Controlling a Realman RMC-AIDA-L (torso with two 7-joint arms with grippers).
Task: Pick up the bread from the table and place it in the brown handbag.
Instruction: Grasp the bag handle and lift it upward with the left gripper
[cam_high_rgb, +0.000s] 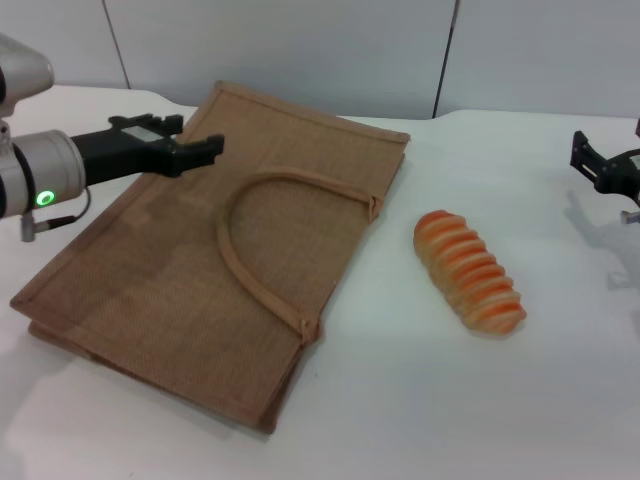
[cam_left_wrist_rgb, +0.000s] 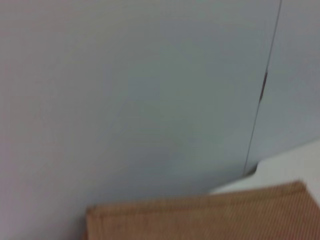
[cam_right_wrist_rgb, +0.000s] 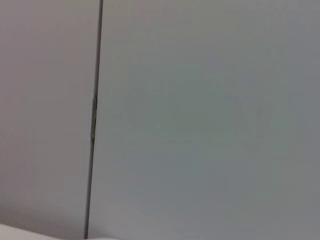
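1. Nothing of the task is done so far as can be seen: the bread (cam_high_rgb: 470, 272), an elongated oval loaf in glossy tan with orange-browned crosswise ridges, lies on the bare white tabletop (cam_high_rgb: 500, 400), outside the bag and touched by neither gripper.

2. The brown handbag (cam_high_rgb: 160, 290), a large flat rectangular tote of tan-brown woven jute with lighter trimmed edges, lies flat and closed; its thin arched loop handle (cam_high_rgb: 240, 270) rests on the upper panel. The mouth has not been lifted or spread.

3. The left gripper (cam_high_rgb: 205, 148) hangs over the far corner of the handbag, with the handle nearer the robot than it and the bread well off toward the right arm's side. It holds nothing; its fingers are apart.

4. The right gripper (cam_high_rgb: 600, 165) hovers at the edge of the head view, empty, with the bread near it, toward the robot and toward the handbag. Its fingers stand wide apart.

5. Left to do, as I judge it: grasp the loaf, open the bag's mouth by handle or rim, and slip the loaf inside.

6. The tabletop is plain, smooth and white. Behind it stand pale grey wall panels (cam_right_wrist_rgb: 210, 115) parted by thin dark seams.
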